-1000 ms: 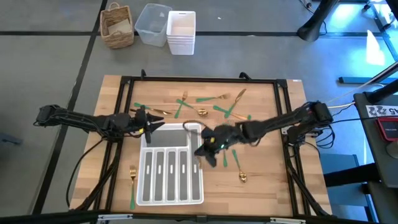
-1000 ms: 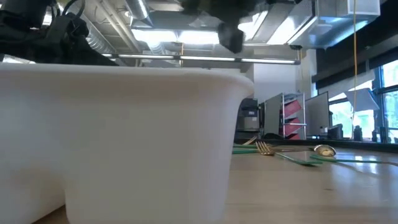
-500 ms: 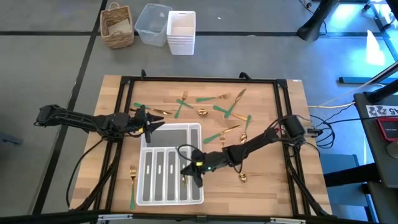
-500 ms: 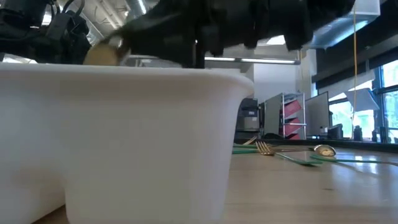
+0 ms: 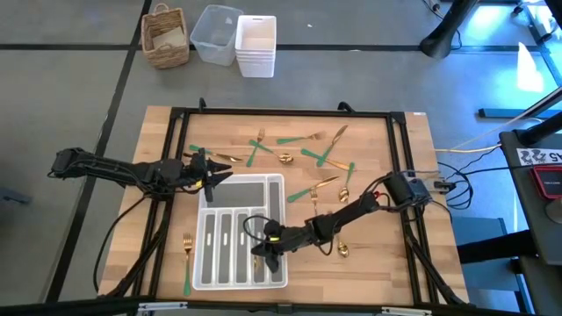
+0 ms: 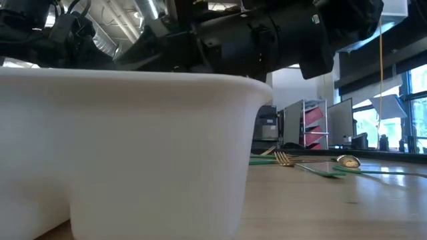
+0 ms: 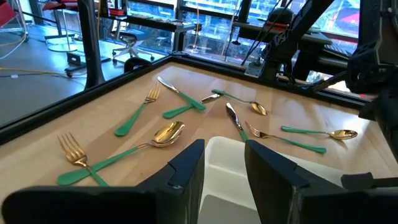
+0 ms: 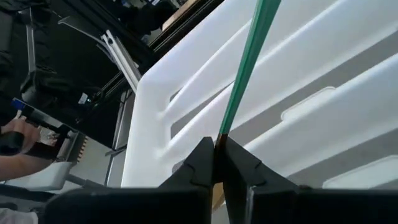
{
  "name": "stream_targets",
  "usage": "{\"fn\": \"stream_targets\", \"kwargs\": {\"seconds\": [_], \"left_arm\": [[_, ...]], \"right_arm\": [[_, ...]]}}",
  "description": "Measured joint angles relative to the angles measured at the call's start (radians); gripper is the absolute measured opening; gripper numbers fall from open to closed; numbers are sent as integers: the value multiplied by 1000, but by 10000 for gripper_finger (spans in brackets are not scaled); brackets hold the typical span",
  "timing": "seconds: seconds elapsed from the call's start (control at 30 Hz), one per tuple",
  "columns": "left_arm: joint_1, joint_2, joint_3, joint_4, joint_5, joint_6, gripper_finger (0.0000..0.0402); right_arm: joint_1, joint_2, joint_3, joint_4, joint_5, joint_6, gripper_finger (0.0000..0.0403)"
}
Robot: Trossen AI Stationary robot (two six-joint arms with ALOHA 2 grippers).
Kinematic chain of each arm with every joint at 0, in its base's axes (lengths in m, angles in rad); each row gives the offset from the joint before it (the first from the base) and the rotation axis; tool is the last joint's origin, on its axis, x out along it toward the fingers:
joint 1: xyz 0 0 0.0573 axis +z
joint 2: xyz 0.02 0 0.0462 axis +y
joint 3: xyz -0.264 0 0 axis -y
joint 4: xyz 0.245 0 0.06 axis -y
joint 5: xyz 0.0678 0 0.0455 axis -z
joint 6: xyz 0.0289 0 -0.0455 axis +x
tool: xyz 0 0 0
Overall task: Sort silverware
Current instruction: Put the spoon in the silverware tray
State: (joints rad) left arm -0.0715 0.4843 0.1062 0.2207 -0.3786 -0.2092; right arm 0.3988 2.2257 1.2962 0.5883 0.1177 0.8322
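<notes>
Right gripper [image 8: 216, 163] has its jaws pinched tight on the gold neck of one utensil, low over the white organizer tray [image 5: 204, 263], right at its slots. Can't tell which utensil it is, so it could end up in the wrong slot. Left gripper [image 7: 222, 165] waits with jaws spread at the tray's far end. Other silverware [image 5: 309, 154] lies scattered on the worktop [image 5: 378, 263].

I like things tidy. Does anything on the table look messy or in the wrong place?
Yes. Most silverware lies scattered and crisscrossed on the table beyond the white tray. One fork lies alone beside the tray.
</notes>
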Motion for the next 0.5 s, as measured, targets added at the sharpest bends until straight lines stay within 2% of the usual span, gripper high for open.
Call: {"fn": "stream_targets", "kwargs": {"seconds": [0.33,0.5], "left_arm": [[0,0,0,0,1,0,109],[0,0,0,0,1,0,109]], "right_arm": [[1,0,1,-112,13,30,28],[1,0,1,-113,12,31,30]]}}
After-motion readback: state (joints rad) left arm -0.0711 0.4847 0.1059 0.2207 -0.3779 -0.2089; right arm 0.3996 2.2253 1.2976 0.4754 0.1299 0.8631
